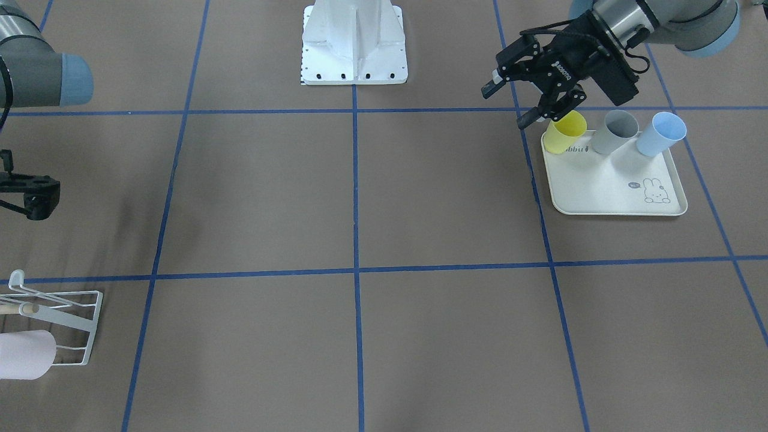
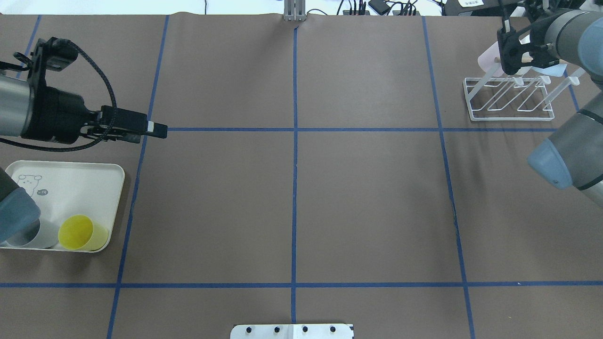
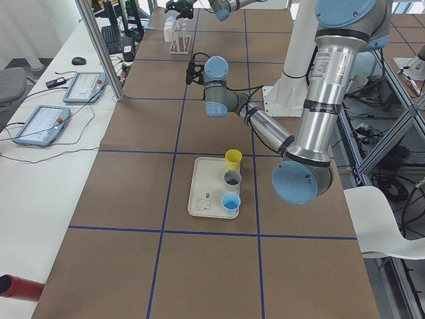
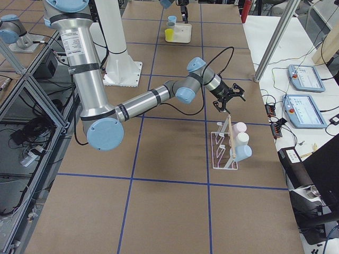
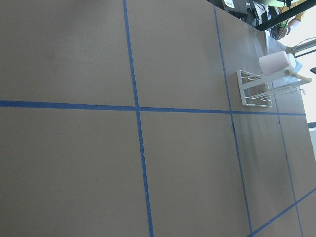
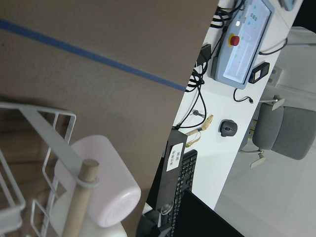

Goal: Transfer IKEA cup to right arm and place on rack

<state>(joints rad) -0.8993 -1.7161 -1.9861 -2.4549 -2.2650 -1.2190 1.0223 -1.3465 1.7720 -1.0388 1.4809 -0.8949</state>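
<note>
Left gripper [image 1: 507,107] is up in the air over the left end of the bench [image 1: 360,210], fingers spread wide with nothing between them. From across the bench it seems to brush the yellow cup [image 1: 566,133], but the overhead view puts it well clear of the tray [image 1: 600,195], out towards the middle.

On that cream, rabbit-print tray three cups stand upright in a row along the edge nearest the robot. The yellow cup is innermost, the grey cup [image 1: 618,131] is in the middle and the blue cup [image 1: 660,133] is outermost. They are plain tapered tumblers, no handles, matte and smooth, mouths open to the ceiling. You can look straight down into the yellow one from overhead.

Over at the far right corner sits the rack [image 2: 509,101]. It is thin white wire with angled prongs and a pale wooden rod across the top. Three more tumblers of the same shape hang tilted on its prongs, closed bases pointing outward. They are a pink cup [image 4: 239,127], a white cup [image 4: 241,138] beside it and a pale blue cup [image 4: 242,153] at the end.

Right gripper [image 2: 513,61] hovers just above the rack at the pink cup's end, near it but apart. Its fingers are apart.
</note>
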